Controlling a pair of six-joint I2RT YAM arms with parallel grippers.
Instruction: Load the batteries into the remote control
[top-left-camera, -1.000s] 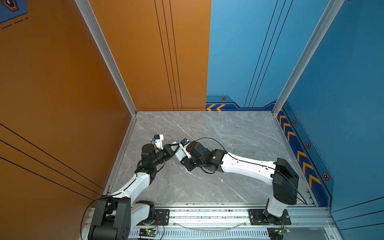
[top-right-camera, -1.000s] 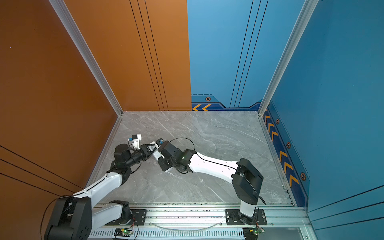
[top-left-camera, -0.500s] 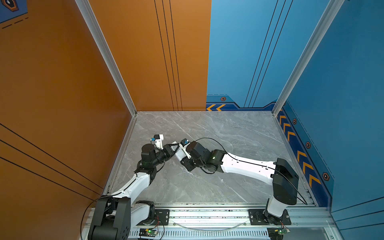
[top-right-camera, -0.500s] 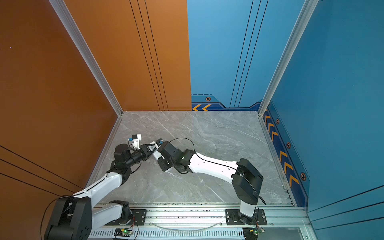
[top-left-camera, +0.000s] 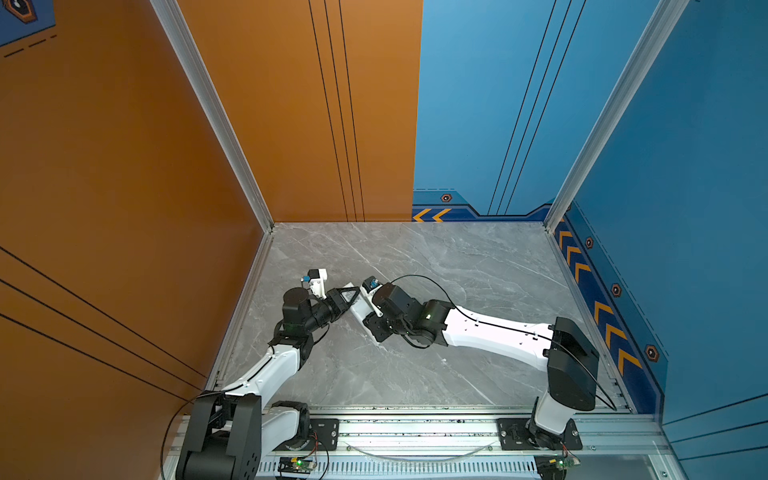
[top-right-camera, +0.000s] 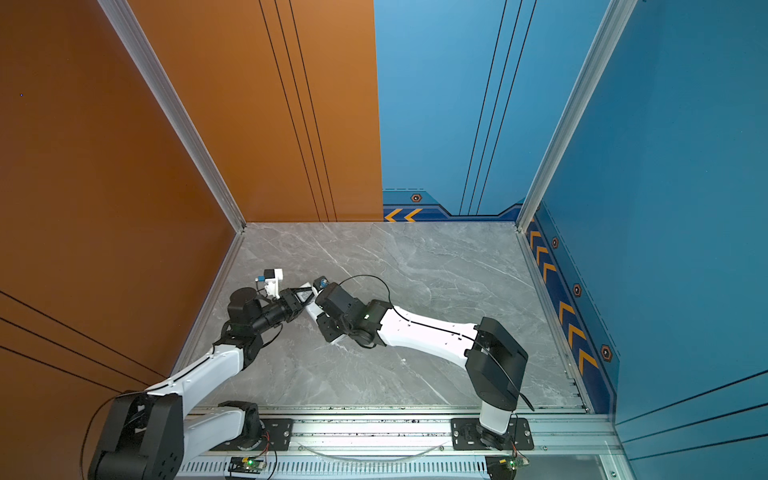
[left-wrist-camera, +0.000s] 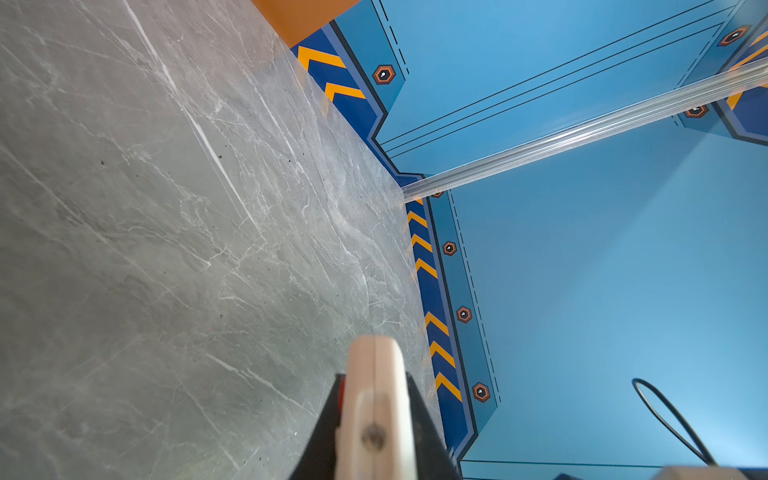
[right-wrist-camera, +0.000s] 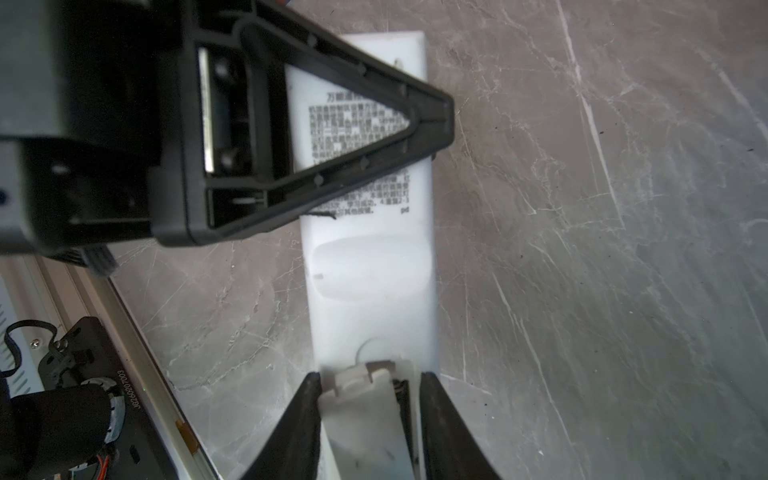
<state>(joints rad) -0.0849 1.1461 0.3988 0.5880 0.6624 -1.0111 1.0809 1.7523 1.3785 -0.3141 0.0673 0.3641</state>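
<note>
Remote control (right-wrist-camera: 370, 270): you have it held back-up above the grey marble tabletop (top-left-camera: 478, 266), left of centre and about midway between the near rail and the far wall. In both top views only a short white strip of the remote control (top-left-camera: 359, 310) (top-right-camera: 312, 311) shows, slanting between the two gripper heads. The right wrist view gives you its plain white back with a block of printed text (right-wrist-camera: 361, 124) and a shallow oval recess (right-wrist-camera: 370, 272) further along.

Left gripper (top-left-camera: 355, 291) (top-right-camera: 306, 293) (right-wrist-camera: 446, 120): closed on the remote control. It reaches in from the left side of the scene. Its black triangular frame lies across the printed text, with the tip at one long edge of the remote control. In the left wrist view the pale end of the remote control sits between its black fingers, blurred.

Right gripper (right-wrist-camera: 370, 376): it comes in from the right and clamps one end of the remote control. Its black fingers (right-wrist-camera: 299, 415) are part-way apart, one against each long side. Between them lies the white battery cover (right-wrist-camera: 361, 415) with its latch tab, and a dark gap runs along one side of it. Whether that cover is seated or loose cannot be told.

A black cable (top-left-camera: 419, 279) loops above the right wrist.
</note>
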